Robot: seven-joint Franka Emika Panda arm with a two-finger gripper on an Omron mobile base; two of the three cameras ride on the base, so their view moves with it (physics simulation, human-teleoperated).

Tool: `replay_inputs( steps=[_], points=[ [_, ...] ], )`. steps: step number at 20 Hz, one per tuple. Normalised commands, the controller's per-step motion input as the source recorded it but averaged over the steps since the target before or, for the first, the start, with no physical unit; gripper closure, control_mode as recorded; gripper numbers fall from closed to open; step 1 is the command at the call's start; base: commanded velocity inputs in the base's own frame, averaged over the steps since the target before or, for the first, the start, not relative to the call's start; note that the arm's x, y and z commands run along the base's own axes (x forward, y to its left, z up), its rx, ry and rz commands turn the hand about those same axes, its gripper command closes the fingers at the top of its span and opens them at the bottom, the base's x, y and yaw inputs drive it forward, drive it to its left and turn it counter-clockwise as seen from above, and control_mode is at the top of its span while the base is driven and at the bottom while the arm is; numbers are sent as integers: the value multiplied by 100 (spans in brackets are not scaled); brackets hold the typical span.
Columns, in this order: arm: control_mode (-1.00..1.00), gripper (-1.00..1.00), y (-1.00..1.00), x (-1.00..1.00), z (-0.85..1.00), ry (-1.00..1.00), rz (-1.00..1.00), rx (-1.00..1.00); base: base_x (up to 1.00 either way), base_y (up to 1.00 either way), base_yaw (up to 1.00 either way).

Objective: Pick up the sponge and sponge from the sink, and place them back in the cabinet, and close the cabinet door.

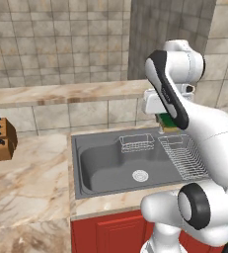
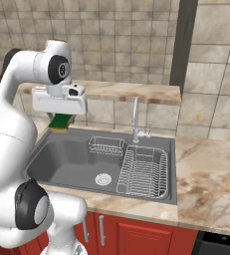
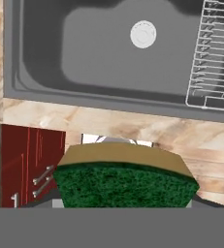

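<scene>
A green-topped sponge [image 1: 170, 123] [image 2: 62, 122] with a yellow layer hangs in the air in front of the sink [image 1: 76, 148] [image 2: 47, 162], pinched in my gripper [image 1: 169, 121] [image 2: 62, 119], which is shut on it. In the hand view the sponge [image 3: 123, 183] covers the fingertips, and above it lie the grey basin [image 3: 84, 53] and its round white drain [image 3: 143, 34]. The sponge is well above the basin floor, in front of the sink's front rim. The cabinet and the cabinet door are out of view.
A small wire rack [image 1: 136, 143] [image 2: 106, 146] and a larger dish rack [image 1: 184, 157] [image 2: 142, 172] sit in the sink. A faucet [image 2: 135, 119] stands behind it. A knife block [image 1: 1, 136] is on the counter at left. Red floor-unit doors [image 1: 115, 232] [image 3: 31, 164] lie below.
</scene>
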Motion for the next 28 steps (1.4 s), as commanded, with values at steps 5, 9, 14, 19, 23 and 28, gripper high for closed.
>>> replay_inputs(
  steps=[5, 9, 14, 19, 23, 28],
  points=[
    [-100, 100, -14, -7, 11, -15, 0, 0, 0, 0, 0],
    [-100, 100, -16, -8, 4, -12, 0, 0, 0, 0, 0],
    [-100, 100, -9, -20, 7, -6, 0, 0, 0, 0, 0],
    [100, 100, 0, 0, 0, 0, 0, 0, -35, -16, 0],
    [100, 100, 0, 0, 0, 0, 0, 0, -49, -57, -1],
    [100, 100, 0, 0, 0, 0, 0, 0, -43, -70, 0]
  ],
)
